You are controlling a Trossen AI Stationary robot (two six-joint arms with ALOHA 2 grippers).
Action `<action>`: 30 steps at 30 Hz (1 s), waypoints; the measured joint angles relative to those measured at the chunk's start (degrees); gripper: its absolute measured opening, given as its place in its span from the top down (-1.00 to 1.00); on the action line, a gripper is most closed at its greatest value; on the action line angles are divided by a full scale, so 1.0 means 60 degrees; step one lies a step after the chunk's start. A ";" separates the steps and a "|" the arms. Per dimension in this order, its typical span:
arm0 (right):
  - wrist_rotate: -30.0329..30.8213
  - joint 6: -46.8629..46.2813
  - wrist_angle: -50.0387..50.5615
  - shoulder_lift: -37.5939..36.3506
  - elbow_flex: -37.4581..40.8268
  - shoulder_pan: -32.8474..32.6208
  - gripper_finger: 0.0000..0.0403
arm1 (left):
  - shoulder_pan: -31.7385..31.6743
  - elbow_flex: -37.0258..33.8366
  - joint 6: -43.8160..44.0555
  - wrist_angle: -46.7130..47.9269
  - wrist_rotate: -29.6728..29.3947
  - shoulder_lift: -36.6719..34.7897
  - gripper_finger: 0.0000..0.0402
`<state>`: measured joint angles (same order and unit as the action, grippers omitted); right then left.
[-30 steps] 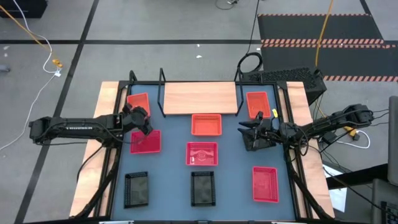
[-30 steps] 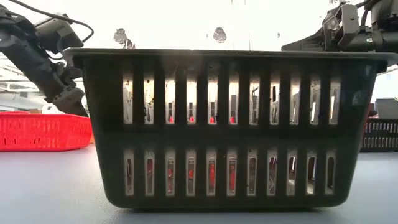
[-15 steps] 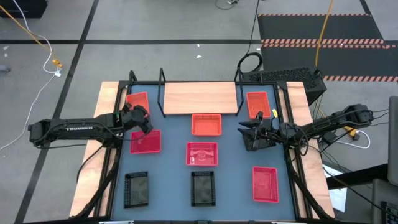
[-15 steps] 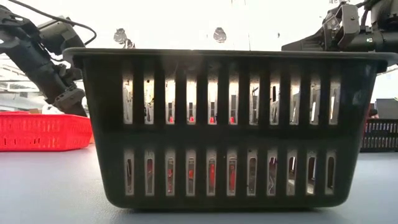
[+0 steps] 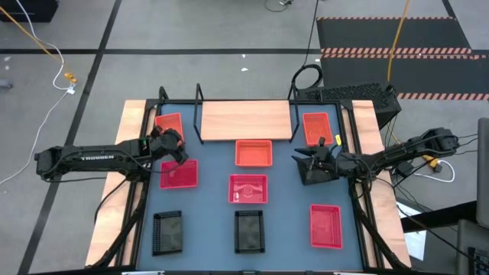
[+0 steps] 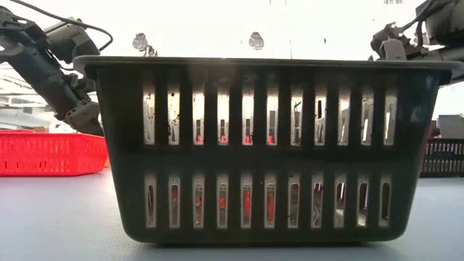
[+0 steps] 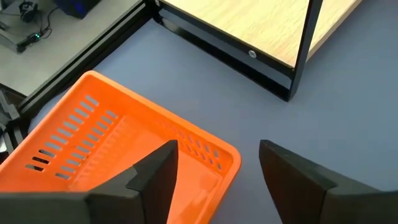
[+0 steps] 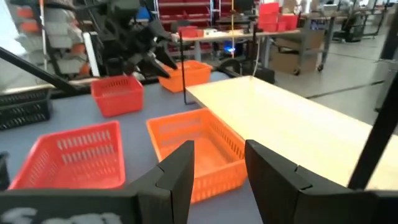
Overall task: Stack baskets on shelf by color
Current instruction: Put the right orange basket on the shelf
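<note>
Lying apart, orange baskets (image 5: 253, 153), bare shelf (image 5: 246, 119)

Overhead looks straight down; the low camera—table-level—sits close behind a black basket (image 6: 264, 148) both share.

We see the left gripper (image 5: 174, 147) now sitting about where it was a second ago, off the rear edge of the pinkish-red basket (image 5: 179, 174) and nearer the orange basket (image 5: 170, 127) behind it, with its fingers spread apart over that orange basket's near corner. The right gripper (image 5: 302, 162) has shifted a little, with its wrist rolled so that in the low view the blocky part that stood high at the right edge now shows lower and smaller. None of the baskets has moved.
</note>
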<state>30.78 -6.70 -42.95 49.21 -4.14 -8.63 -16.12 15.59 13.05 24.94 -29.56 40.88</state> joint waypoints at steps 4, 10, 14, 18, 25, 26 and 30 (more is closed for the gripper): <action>0.0179 0.0277 0.0334 -0.0004 -0.0194 0.0126 0.31 | 0.0000 0.0000 -0.0143 -0.0146 -0.0004 -0.0004 -0.16; 0.0431 -0.0079 0.5734 0.0004 -0.2271 0.0915 0.31 | 0.0000 0.0004 -0.0315 -0.0366 -0.0010 -0.0015 -0.16; 0.0621 -0.0789 0.9406 0.0000 -0.3885 0.1447 0.31 | 0.0002 0.0004 -0.0057 -0.0363 -0.0011 -0.0015 -0.16; 0.0599 -0.1031 1.1720 0.0000 -0.5097 0.1887 0.31 | 0.0000 0.0004 0.0200 -0.0374 -0.0043 -0.0015 -0.16; -0.0224 -0.0978 1.3595 0.0233 -0.5511 0.3378 0.31 | 0.0014 0.0007 0.0424 -0.0992 -0.0081 -0.0015 -0.16; -0.0493 -0.1004 1.3700 0.0349 -0.5470 0.3566 0.31 | 0.0018 0.0007 0.0459 -0.1027 -0.0046 -0.0015 -0.16; -0.1662 -0.0545 1.3449 0.0723 -0.5127 0.4034 0.30 | 0.0018 0.0007 0.0699 -0.1037 0.0163 -0.0015 -0.16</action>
<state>20.81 -9.97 37.75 53.55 -34.90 15.57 -16.01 15.64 17.24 18.72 -28.58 40.80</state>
